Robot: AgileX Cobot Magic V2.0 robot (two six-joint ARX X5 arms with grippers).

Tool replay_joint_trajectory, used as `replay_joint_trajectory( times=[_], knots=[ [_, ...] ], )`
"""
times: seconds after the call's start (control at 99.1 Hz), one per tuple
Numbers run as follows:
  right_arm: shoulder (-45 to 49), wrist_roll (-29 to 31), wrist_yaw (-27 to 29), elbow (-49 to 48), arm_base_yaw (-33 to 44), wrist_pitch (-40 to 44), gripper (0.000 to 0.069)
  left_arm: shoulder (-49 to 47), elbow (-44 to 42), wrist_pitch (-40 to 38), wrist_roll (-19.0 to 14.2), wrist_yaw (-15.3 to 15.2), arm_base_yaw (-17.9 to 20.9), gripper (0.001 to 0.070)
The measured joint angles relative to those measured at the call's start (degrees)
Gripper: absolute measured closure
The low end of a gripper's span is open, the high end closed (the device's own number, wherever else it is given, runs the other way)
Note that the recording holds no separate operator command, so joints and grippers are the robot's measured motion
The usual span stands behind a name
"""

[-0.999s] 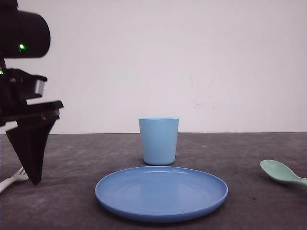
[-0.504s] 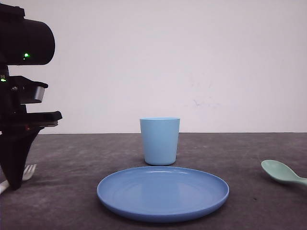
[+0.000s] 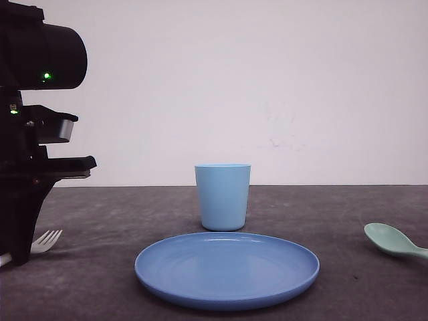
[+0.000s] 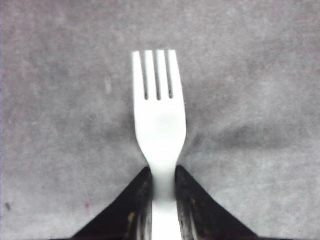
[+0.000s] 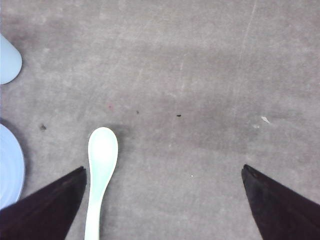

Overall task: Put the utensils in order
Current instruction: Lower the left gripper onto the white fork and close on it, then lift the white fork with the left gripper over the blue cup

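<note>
Two utensils on a dark grey, speckled surface [image 3: 100,214], against a plain pale wall [image 3: 267,80].

Far left in the front view: black left arm with green indicator lights, its left pincer [image 4: 163,175] pointed down to the surface. Closed on the neck of a small white plastic fork with four tines [image 4: 159,120]; in the left wrist view, both dark fingers [image 4: 135,200] pressed against the handle from either side, head and tines reaching out past the fingertips over the grey surface. In the front view, fork tines [image 3: 45,241] poking out to the right of the pincer, low and near the surface; contact between fork and surface not clear.

Centre front: round blue plastic plate [image 3: 227,270], flat on the surface. Just behind it, upright light blue plastic cup [image 3: 223,196], apart from the plate.

Far right in the front view: small mint-green plastic spoon with an oval bowl [image 3: 394,241], lying on the surface, bowl toward the plate, handle running off the edge of the view, well apart from the plate.

In the right wrist view: right pincer [image 5: 162,200] wide open, its two dark fingers [image 5: 45,210] far apart, gripping nothing. Same spoon [image 5: 101,170] lying flat between them, near one finger, not touching it. Plate rim [image 5: 10,165] and cup edge [image 5: 7,60] visible at that side.
</note>
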State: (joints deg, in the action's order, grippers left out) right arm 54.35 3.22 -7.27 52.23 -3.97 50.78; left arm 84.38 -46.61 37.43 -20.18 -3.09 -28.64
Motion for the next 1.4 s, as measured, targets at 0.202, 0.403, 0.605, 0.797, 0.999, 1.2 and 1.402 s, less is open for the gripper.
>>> replay_joint_trajectory(
  times=[0.202,0.403,0.605,0.797,0.999,1.2,1.402],
  knots=[
    [0.00,0.00,0.00,0.00,0.00,-0.07,0.0066,-0.13,-0.11,0.28,0.09,0.13,-0.15,0.0640],
    [0.00,0.00,0.00,0.00,0.00,-0.50,0.0066,-1.55,-0.13,1.40,0.72,2.67,-1.03,0.0643],
    [0.00,0.00,0.00,0.00,0.00,-0.52,0.0066,-6.16,-3.69,1.38,1.09,2.84,-1.11,0.0643],
    [0.00,0.00,0.00,0.00,0.00,-0.52,0.0066,-9.16,-7.23,-1.16,1.27,2.86,-1.29,0.0643],
    [0.00,0.00,0.00,0.00,0.00,-0.74,0.0066,-10.97,-8.11,-12.31,2.29,5.20,-3.43,0.0643],
    [0.00,0.00,0.00,0.00,0.00,-0.87,0.0066,-10.97,-8.13,-21.64,2.60,6.49,-5.22,0.0669],
    [0.00,0.00,0.00,0.00,0.00,-0.90,0.0066,-10.97,-8.13,-30.99,2.60,6.47,-5.73,0.0670]
  ],
)
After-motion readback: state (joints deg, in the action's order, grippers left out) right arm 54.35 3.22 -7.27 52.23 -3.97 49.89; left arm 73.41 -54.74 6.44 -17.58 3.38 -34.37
